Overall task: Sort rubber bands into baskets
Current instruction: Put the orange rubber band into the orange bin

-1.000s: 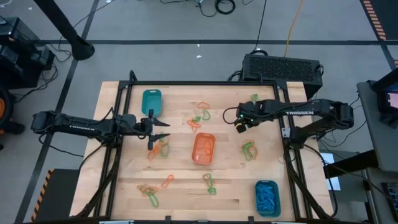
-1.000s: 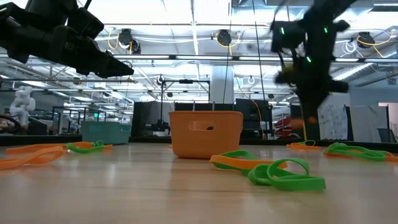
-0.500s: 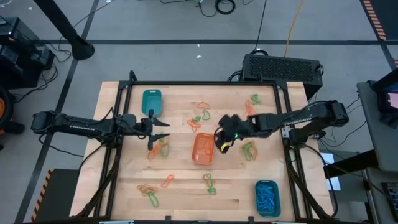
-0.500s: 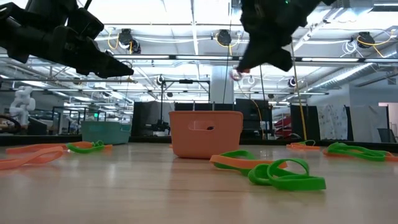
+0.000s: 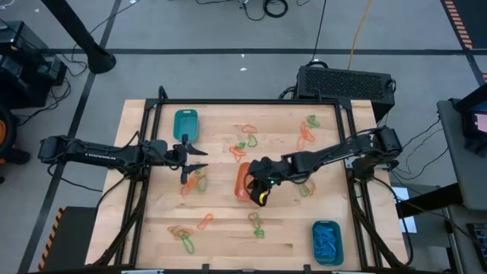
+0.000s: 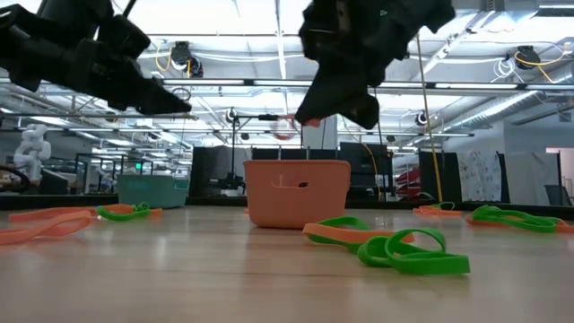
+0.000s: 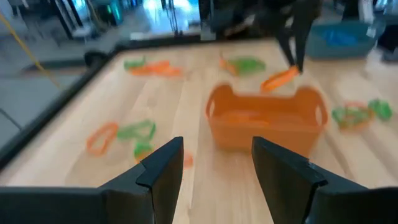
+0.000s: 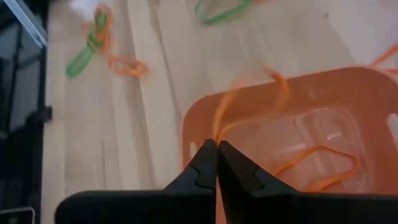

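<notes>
My right gripper (image 5: 260, 196) hangs slanted down over the orange basket (image 5: 240, 183) in the table's middle, shut on an orange rubber band (image 8: 249, 102). Another orange band (image 8: 323, 165) lies inside that basket. My left gripper (image 5: 199, 158) waits open above the table's left half, level, pointing at the orange basket (image 7: 267, 121). A teal basket (image 5: 185, 124) stands at the far left. Another teal basket (image 5: 327, 242), with blue bands in it, stands at the near right corner. Loose orange and green rubber bands (image 5: 245, 141) lie scattered on the wood. My right gripper pinches one end of the orange rubber band (image 8: 217, 132) between its two shut fingertips, slanting down from the table's right side. The band (image 7: 280, 78) dangles slack below the fingers, lifted clear, over the orange basket's rim.
Clusters of bands lie at the far right (image 5: 306, 133), right of the orange basket (image 5: 304, 184), under the left gripper (image 5: 199, 181), and near the front edge (image 5: 183, 234) (image 5: 256, 224). A black frame (image 5: 243, 101) borders the table.
My right gripper has swung from the table's far right part toward the left and near edges, stopping over the orange basket. It has rolled and tipped as it went and stayed shut.
</notes>
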### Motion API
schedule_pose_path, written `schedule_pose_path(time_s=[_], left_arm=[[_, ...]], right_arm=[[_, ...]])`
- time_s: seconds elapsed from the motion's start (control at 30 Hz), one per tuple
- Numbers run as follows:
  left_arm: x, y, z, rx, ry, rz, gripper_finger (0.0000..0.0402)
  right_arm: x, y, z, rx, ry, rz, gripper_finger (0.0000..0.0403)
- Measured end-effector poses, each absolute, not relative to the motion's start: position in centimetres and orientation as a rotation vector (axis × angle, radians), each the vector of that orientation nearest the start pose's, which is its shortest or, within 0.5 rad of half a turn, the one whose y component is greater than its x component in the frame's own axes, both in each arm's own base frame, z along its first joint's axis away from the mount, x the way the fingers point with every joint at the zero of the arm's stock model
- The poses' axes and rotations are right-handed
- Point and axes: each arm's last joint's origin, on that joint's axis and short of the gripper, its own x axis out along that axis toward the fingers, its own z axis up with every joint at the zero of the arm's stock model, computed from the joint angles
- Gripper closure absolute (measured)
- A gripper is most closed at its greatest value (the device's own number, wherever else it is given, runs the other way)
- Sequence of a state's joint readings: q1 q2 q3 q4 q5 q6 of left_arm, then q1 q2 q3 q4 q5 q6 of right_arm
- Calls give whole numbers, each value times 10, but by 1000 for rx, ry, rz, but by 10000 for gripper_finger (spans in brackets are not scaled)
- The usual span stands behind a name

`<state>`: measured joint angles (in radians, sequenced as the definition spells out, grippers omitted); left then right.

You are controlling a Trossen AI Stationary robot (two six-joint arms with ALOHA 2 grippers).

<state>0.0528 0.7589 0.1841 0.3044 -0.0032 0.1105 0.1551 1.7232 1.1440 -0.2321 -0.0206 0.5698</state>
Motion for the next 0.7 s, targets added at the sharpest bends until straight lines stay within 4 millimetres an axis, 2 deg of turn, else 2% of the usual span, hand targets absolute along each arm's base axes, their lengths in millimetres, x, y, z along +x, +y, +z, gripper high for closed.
schedule_pose_path(time_s=[0.07, 0.2, 0.37, 0.5, 0.7], left_arm=[[158, 8, 172, 84, 350, 35, 204], [158, 8, 175, 54, 458, 24, 204], [158, 8, 179, -8, 515, 42, 204], [158, 10, 169, -21, 614, 105, 204], [167, 10, 150, -19, 772, 109, 204]], right_arm=[[369, 58, 210, 462, 888, -72, 403], [380, 58, 209, 406, 1013, -101, 394], [383, 56, 209, 323, 1080, -180, 378], [383, 55, 211, 290, 1067, -226, 365], [383, 54, 211, 276, 1068, -247, 329]])
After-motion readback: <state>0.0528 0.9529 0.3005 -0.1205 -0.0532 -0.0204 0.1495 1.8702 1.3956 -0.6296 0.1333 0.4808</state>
